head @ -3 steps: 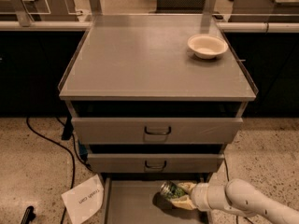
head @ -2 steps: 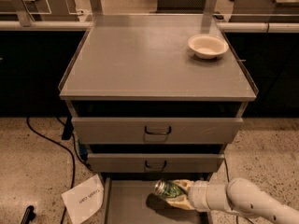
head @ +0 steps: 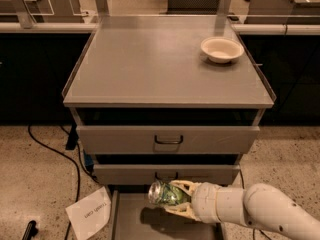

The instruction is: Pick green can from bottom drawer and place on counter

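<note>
**Green can held over the open bottom drawer**

The small shiny green metal can (head: 162, 193) lies on its side in the cream lattice gripper (head: 170, 196), with its silver end turned to the left. The jaws pinch the can's body from above and below. The white arm (head: 250, 209) comes in from the lower right.

The can hangs just in front of the middle drawer (head: 125, 174) and above the shallow grey bottom drawer (head: 127, 211), which is pulled out. The part of that tray's flat floor in view carries only the can's dark shadow.

The two grey drawers with dark handles, the middle one and the upper drawer (head: 110, 139), stand nearly closed.

On the wide grey worktop (head: 150, 59), near its right rear corner, sits a round white bowl (head: 222, 49), its pale inside bare.

A white sheet of paper (head: 89, 213) lies on the speckled floor (head: 35, 194), left of the open tray.
</note>
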Action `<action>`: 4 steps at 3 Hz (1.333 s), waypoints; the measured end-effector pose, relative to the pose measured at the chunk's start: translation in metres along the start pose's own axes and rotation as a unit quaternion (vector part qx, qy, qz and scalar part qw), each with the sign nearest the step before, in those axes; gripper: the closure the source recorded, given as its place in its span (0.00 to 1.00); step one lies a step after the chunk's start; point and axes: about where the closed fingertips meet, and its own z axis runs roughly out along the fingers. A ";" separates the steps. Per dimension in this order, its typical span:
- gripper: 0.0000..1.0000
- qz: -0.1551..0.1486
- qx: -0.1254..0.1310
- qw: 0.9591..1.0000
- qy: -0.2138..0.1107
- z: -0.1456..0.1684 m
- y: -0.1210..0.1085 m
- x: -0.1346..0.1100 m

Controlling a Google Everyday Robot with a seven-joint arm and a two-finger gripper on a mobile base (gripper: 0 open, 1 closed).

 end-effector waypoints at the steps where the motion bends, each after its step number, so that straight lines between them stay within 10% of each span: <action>1: 1.00 -0.043 0.035 0.998 -0.018 -0.026 -0.008 -0.049; 3: 1.00 -0.078 0.061 0.995 -0.023 -0.045 -0.021 -0.076; 4: 1.00 -0.148 0.105 0.983 -0.025 -0.081 -0.043 -0.133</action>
